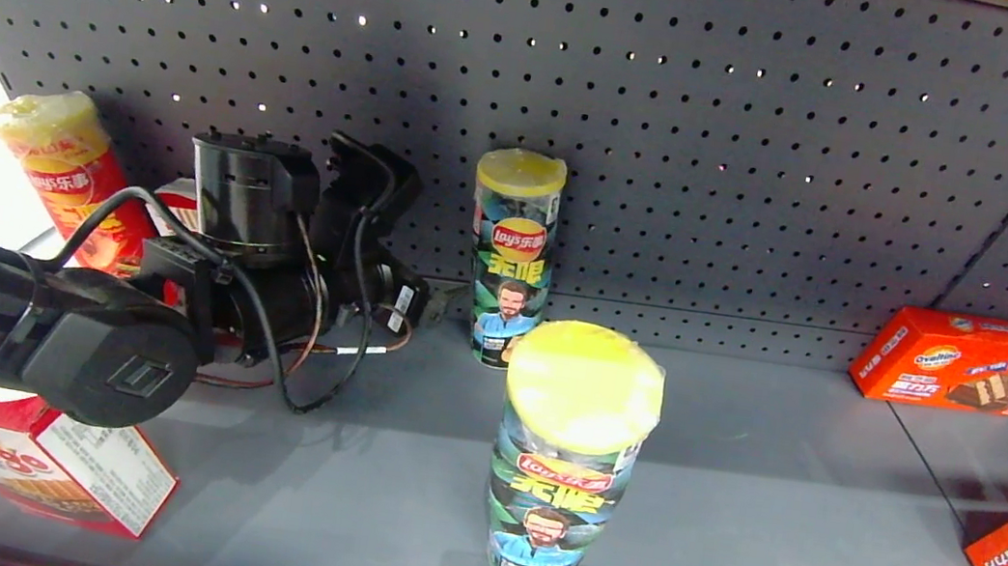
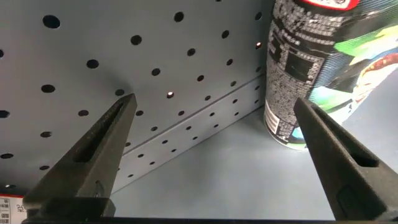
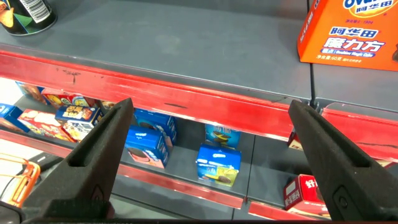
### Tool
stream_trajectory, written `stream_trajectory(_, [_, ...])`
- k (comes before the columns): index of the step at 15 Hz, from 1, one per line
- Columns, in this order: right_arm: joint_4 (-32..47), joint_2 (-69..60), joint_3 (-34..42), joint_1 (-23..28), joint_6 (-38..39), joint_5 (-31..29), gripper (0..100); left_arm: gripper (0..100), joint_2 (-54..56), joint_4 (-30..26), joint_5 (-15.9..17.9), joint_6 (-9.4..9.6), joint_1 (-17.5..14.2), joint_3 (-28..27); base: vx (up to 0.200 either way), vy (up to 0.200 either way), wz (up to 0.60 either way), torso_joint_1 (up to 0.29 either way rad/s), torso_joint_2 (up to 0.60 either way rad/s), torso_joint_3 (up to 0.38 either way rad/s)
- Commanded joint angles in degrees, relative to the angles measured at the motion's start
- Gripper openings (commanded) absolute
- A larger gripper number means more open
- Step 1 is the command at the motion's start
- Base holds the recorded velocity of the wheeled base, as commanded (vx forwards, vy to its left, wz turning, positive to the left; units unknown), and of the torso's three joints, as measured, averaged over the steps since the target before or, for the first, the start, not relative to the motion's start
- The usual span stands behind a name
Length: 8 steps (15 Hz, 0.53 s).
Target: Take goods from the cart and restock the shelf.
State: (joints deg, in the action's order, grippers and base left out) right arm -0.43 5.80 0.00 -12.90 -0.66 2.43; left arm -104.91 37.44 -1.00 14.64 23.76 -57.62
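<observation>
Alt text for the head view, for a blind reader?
A rear chip can and a front chip can stand upright on a shelf. The left gripper is beside the rear one; a red can is farther left.

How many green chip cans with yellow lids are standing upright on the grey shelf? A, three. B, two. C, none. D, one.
B, two: the back green can stands by the pegboard and the front green can stands nearer the front edge of the shelf, both upright with yellow lids.
</observation>
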Motion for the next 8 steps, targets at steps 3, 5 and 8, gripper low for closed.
stream_trajectory(3, [-0.01,0.09,0.00,-0.02,-0.04,0.04,100,100,-0.38,0.00,-1.20,-0.05,0.06,-0.82,0.000,0.000,0.00,0.000,0.00,0.000])
stream_trajectory(5, [-0.01,0.09,0.00,-0.02,-0.04,0.04,100,100,-1.70,0.00,-1.29,-0.05,0.23,-1.70,0.000,0.000,0.00,0.000,0.00,0.000])
stream_trajectory(8, [-0.01,0.09,0.00,-0.02,-0.04,0.04,100,100,-2.58,-0.26,-1.37,-0.14,1.03,-2.49,0.000,0.000,0.00,0.000,0.00,0.000])
